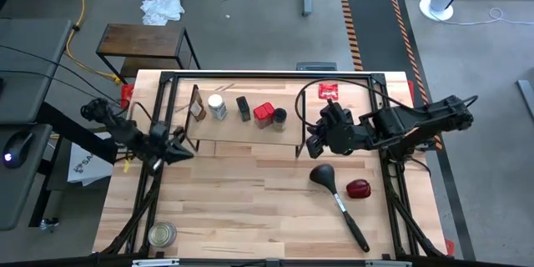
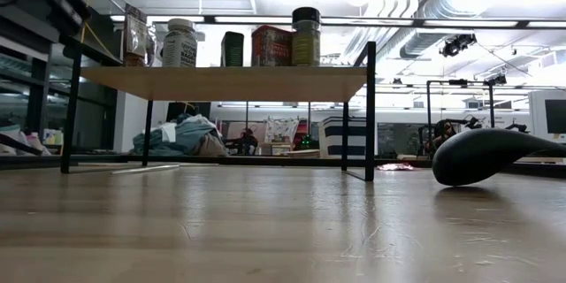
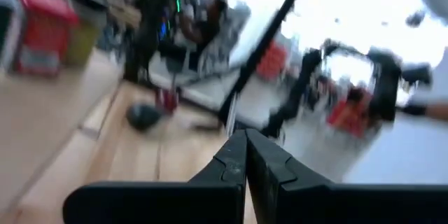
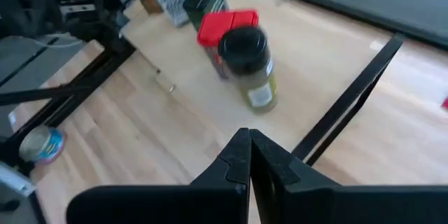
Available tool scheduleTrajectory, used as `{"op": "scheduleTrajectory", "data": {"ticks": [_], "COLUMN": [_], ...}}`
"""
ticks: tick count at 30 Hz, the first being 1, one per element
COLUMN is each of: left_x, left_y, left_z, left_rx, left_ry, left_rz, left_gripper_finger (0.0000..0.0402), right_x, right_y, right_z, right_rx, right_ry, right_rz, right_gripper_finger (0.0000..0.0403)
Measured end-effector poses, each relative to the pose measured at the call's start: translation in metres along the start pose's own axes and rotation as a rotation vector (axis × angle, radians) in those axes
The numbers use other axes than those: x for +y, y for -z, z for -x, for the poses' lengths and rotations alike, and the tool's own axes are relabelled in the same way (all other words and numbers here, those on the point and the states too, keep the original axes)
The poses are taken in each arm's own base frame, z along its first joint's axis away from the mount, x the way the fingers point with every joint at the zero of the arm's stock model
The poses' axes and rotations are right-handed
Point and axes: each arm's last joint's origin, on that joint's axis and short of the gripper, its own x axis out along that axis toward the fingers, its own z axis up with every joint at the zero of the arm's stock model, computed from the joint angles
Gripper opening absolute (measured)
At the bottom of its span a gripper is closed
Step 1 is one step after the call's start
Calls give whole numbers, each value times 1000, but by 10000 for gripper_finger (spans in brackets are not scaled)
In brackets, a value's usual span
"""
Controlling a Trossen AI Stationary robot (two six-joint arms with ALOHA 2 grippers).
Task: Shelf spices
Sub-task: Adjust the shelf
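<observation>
The shelf (image 1: 250, 131) stands across the far half of the table, its plywood top on black wire legs. Five spices stand in a row on it: brown bottle (image 1: 198, 105), white-capped jar (image 1: 217, 107), black box (image 1: 243, 108), red tin (image 1: 264, 113) and dark-lidded jar (image 1: 279, 118). The low view shows the same row on the shelf top (image 2: 221, 72). My left gripper (image 1: 185, 152) is shut, just off the shelf's left end. My right gripper (image 1: 310, 146) is shut, beside the shelf's right end. In the right wrist view the dark-lidded jar (image 4: 248, 63) stands just ahead of my right gripper (image 4: 248, 143).
A black ladle (image 1: 335, 190) and a small red object (image 1: 359, 189) lie on the table to the right, nearer than the shelf. A flat red packet (image 1: 328, 92) lies to the right of the shelf's right end. A wide jar with a metal lid (image 1: 161, 235) stands at the near left corner.
</observation>
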Motion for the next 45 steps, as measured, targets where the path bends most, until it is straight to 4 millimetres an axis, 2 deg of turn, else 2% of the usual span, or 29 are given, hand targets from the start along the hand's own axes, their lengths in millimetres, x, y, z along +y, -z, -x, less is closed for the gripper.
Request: {"op": "scheduleTrajectory", "data": {"ticks": [6,12,15,21,24,29,33,36,41,45], "left_x": [12,23,27,40,43,48,51,51,52,53], "left_y": [29,51,53,52,49,44,44,44,43,42], "left_z": [-3,-10,-14,-20,-21,-22,-22,-22,-22,-22], "left_rx": [205,263,235,232,233,190,183,181,168,144], "left_ry": [53,152,198,144,151,110,83,80,56,6], "left_rz": [-55,-62,-48,-84,-53,-56,-67,-116,-122,-105], "left_gripper_finger": [0,0,0,0,0,0,0,0,0,0], "right_x": [-3,-8,-9,-14,-15,-24,-47,-72,-119,-155], "right_y": [5,15,21,29,36,67,104,121,121,116], "right_z": [4,11,16,22,17,-1,-22,-42,-79,-96], "right_rx": [53,81,86,28,35,49,16,-64,-227,-335], "right_ry": [5,70,100,168,166,26,-118,-216,-435,-501], "right_rz": [-54,-98,-119,-119,-117,-166,-242,-268,-207,-58], "right_gripper_finger": [0,0,0,0,0,0,0,0,0,0]}}
